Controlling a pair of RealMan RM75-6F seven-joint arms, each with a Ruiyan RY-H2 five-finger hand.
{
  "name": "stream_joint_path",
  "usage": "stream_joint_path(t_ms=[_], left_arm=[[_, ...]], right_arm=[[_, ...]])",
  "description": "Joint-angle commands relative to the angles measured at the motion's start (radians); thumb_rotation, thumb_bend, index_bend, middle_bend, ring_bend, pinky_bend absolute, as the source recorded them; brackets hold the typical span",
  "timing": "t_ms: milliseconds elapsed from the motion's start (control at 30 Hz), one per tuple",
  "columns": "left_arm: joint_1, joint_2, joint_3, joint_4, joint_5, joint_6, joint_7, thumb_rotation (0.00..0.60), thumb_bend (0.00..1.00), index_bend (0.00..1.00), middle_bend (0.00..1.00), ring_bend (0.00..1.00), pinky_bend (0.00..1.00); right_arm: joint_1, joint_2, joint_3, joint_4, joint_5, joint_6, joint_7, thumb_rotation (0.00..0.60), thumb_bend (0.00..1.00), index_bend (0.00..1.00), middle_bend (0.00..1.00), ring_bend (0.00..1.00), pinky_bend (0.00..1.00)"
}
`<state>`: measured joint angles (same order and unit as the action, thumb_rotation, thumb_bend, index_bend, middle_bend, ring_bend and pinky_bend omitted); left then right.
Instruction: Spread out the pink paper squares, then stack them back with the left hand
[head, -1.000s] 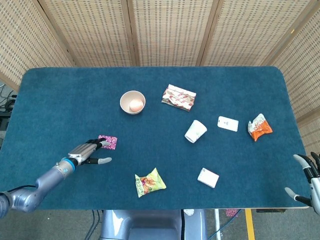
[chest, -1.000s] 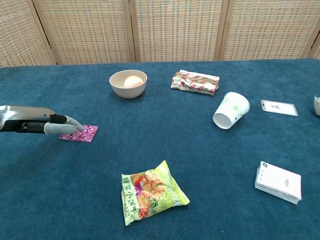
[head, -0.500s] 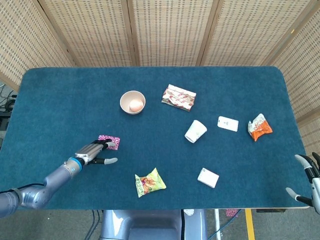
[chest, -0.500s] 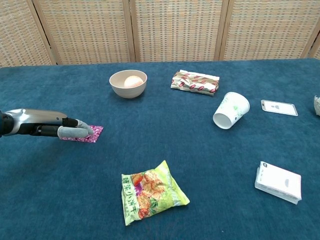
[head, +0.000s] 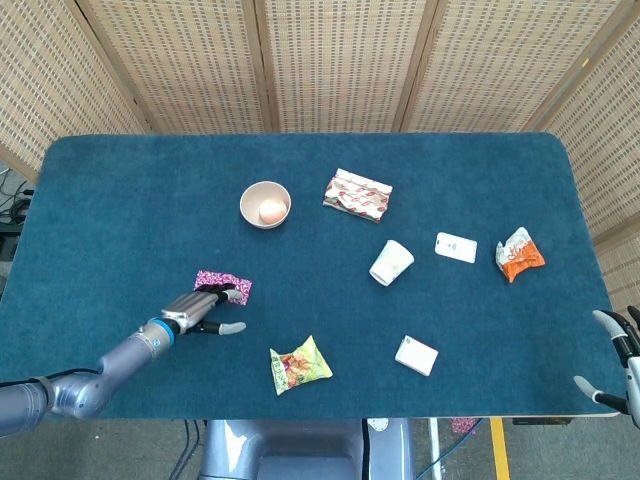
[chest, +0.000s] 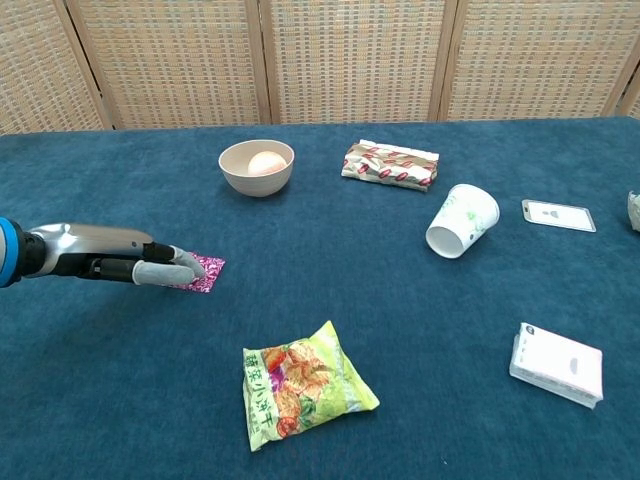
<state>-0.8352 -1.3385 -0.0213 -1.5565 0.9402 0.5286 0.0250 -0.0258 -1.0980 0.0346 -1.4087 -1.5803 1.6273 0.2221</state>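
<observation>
In the head view, the left robot hand lies low in the lower left of the frame, fingers stretched flat with their tips pressing on the near edge of the pink paper squares; the thumb sticks out to the side. Over the last second the paper has slid rightward across the blue tabletop along with the hand, and it now looks wider than before, which suggests the stack is starting to fan out under the push. The right robot hand waits at the lower right edge, fingers spread and holding nothing.

In the chest view, the left robot hand reaches in from the left edge at mid-height, fingertips resting on the pink paper squares, which show just beyond them. Only one patch of pink is visible, so separate sheets cannot be told apart yet. Spreading seems barely begun, and restacking lies ahead. The snack bag sits well apart, lower centre.
</observation>
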Motion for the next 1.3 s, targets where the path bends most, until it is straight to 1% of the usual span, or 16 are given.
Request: stream_joint_path(t_ms=[33, 367, 633, 933, 1167, 1300], left_arm=[[-0.007, 0.0, 0.004, -0.016, 0.003, 0.002, 0.009, 0.074, 0.0, 0.1, 0.0, 0.0, 0.0], [-0.03, 0.001, 0.026, -0.066, -0.002, 0.016, 0.049, 0.074, 0.0, 0.1, 0.0, 0.0, 0.0], [-0.038, 0.017, 0.04, -0.13, 0.025, 0.034, 0.075, 0.074, 0.0, 0.1, 0.0, 0.0, 0.0], [-0.043, 0.026, 0.051, -0.173, 0.048, 0.054, 0.097, 0.075, 0.0, 0.1, 0.0, 0.0, 0.0], [-0.041, 0.025, 0.052, -0.167, 0.034, 0.084, 0.107, 0.072, 0.0, 0.1, 0.0, 0.0, 0.0], [-0.043, 0.009, 0.051, -0.126, 0.009, 0.095, 0.113, 0.075, 0.0, 0.1, 0.0, 0.0, 0.0]], right_arm=[[-0.002, 0.0, 0.001, 0.001, 0.002, 0.001, 0.0, 0.6, 0.13, 0.16, 0.2, 0.0, 0.0], [-0.007, 0.0, 0.001, 0.002, 0.004, 0.005, 0.003, 0.6, 0.13, 0.16, 0.2, 0.0, 0.0], [-0.008, -0.002, 0.002, 0.007, 0.006, 0.004, 0.007, 0.6, 0.13, 0.16, 0.2, 0.0, 0.0], [-0.01, -0.002, 0.003, 0.011, 0.007, 0.006, 0.012, 0.6, 0.13, 0.16, 0.2, 0.0, 0.0], [-0.012, -0.003, 0.003, 0.013, 0.006, 0.008, 0.014, 0.6, 0.13, 0.17, 0.2, 0.0, 0.0], [-0.014, -0.004, 0.003, 0.015, 0.005, 0.009, 0.016, 0.6, 0.13, 0.17, 0.2, 0.0, 0.0]])
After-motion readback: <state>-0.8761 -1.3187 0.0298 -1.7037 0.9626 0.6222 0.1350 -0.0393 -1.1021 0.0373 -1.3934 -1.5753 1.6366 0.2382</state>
